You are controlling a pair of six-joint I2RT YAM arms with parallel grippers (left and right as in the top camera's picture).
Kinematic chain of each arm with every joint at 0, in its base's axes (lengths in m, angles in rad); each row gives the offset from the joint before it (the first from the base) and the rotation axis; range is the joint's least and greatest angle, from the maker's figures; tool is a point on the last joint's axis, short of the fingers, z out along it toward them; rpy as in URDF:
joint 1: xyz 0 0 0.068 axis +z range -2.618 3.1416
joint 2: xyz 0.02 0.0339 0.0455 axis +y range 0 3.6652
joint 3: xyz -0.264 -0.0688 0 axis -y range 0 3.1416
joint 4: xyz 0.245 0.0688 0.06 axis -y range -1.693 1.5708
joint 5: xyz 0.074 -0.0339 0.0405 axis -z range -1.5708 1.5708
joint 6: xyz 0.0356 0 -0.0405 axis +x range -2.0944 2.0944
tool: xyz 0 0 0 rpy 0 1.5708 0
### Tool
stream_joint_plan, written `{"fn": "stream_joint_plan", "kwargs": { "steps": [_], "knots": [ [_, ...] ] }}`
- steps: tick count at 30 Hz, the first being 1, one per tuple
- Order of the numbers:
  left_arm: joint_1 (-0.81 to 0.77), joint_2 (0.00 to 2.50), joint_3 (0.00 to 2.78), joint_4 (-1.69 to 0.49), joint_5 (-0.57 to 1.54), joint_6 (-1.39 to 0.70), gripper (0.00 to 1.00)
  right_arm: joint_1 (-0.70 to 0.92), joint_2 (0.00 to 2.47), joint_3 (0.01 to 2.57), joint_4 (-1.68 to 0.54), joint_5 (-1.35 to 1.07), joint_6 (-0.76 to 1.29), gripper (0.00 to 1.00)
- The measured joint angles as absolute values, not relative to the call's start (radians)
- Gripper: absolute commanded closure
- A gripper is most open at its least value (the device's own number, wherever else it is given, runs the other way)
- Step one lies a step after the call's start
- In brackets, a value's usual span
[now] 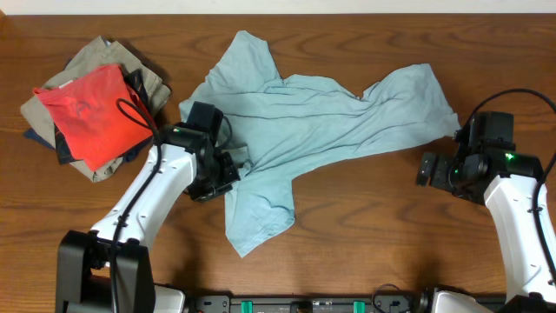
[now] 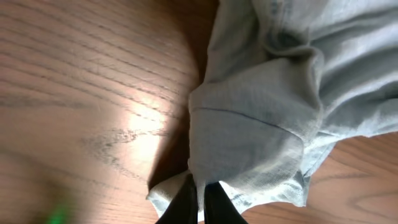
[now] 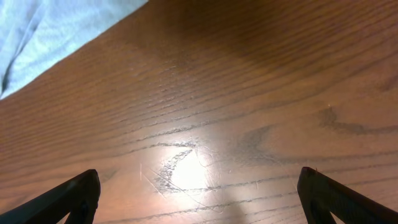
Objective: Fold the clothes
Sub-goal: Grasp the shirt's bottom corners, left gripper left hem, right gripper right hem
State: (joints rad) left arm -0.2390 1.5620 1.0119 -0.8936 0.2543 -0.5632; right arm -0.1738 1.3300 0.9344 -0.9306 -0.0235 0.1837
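A pale blue-grey shirt (image 1: 321, 117) lies spread and rumpled across the middle of the wooden table (image 1: 365, 217), one sleeve reaching up towards the far edge, another part stretching right, and a flap hanging down towards the near edge. The left fingers (image 2: 181, 205) are pinched together on a bunched fold at the shirt's left edge, where the cloth meets the bare wood; in the left wrist view a thin strip of fabric shows between the two dark tips. The right fingers (image 3: 68, 199) are spread wide above bare table, just beside the shirt's right-hand corner and not touching it. At the far left sits a loose pile of clothes (image 1: 52, 104): a red garment (image 1: 91, 113) on top of a khaki one (image 1: 113, 56), with dark fabric beneath. A faint print on the red garment is too small to read.
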Motion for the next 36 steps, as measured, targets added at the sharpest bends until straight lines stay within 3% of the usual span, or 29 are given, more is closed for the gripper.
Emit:
{"fn": "stream_joint_plan", "kwargs": {
  "steps": [2, 4, 12, 18, 21, 23, 26, 27, 32, 36],
  "knots": [
    [-0.243, 1.562, 0.994, -0.869, 0.25, -0.553, 0.64, -0.174, 1.33, 0.934, -0.93, -0.022, 0.187, 0.01],
    [-0.246, 1.562, 0.966, -0.842, 0.24, -0.546, 0.48, -0.174, 1.33, 0.934, -0.932, -0.022, 0.189, 0.01],
    [-0.247, 1.562, 0.856, -0.788, 0.221, -0.548, 0.36, -0.174, 1.33, 0.934, -0.939, -0.022, 0.194, 0.01],
    [-0.247, 1.562, 0.783, -0.614, 0.23, -0.542, 0.34, -0.174, 1.33, 0.934, -0.939, -0.022, 0.194, 0.01],
    [-0.247, 1.56, 0.749, -0.548, 0.258, -0.533, 0.37, -0.174, 1.33, 0.934, -0.942, -0.022, 0.194, 0.01],
    [-0.252, 1.554, 0.738, -0.51, 0.274, -0.529, 0.47, -0.174, 1.33, 0.934, -0.942, -0.022, 0.194, 0.01],
    [-0.276, 1.554, 0.724, -0.45, 0.305, -0.516, 0.85, -0.174, 1.33, 0.934, -0.941, -0.022, 0.194, 0.01],
    [-0.29, 1.556, 0.715, -0.434, 0.319, -0.514, 0.94, -0.174, 1.33, 0.934, -0.94, -0.022, 0.194, 0.01],
    [-0.328, 1.559, 0.701, -0.45, 0.371, -0.492, 0.94, -0.174, 1.33, 0.934, -0.938, -0.022, 0.194, 0.01],
    [-0.288, 1.535, 0.725, -0.668, 0.409, -0.419, 0.94, -0.174, 1.33, 0.934, -0.923, -0.022, 0.198, 0.01]
  ]
}}
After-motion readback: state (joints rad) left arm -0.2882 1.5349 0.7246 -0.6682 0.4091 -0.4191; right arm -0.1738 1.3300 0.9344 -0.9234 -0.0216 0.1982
